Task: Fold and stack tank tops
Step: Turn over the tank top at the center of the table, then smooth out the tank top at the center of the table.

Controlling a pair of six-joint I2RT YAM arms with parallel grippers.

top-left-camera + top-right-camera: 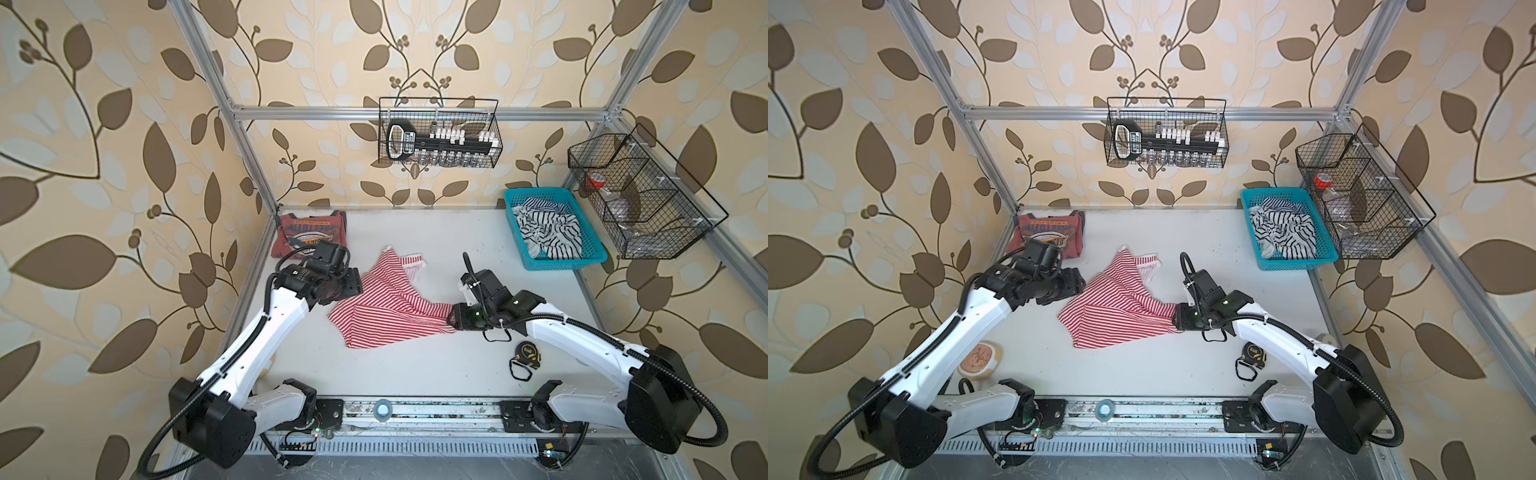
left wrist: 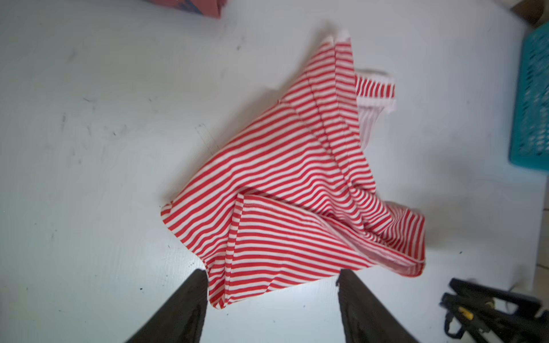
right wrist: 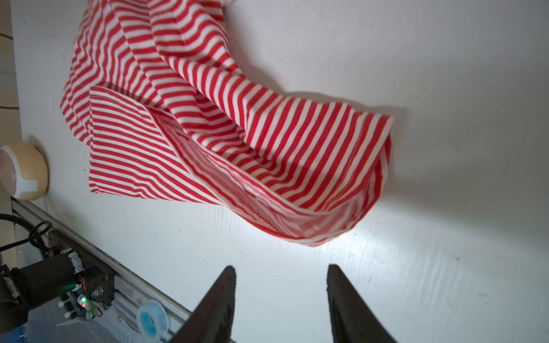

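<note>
On the white table [image 1: 415,365] the striped tank top [image 1: 386,303] lies crumpled in the middle, and the dusty red tank top [image 1: 309,235] lies folded at the far corner. The left gripper [image 2: 271,274] and the right gripper [image 3: 280,268] stand open and empty. I judge that spreading is in hand; next, each gripper must pinch a hem corner.

Red-and-white striped tank top [image 1: 388,305] crumpled mid-table, dusty red tank top [image 1: 309,234] folded — far-left corner
</note>
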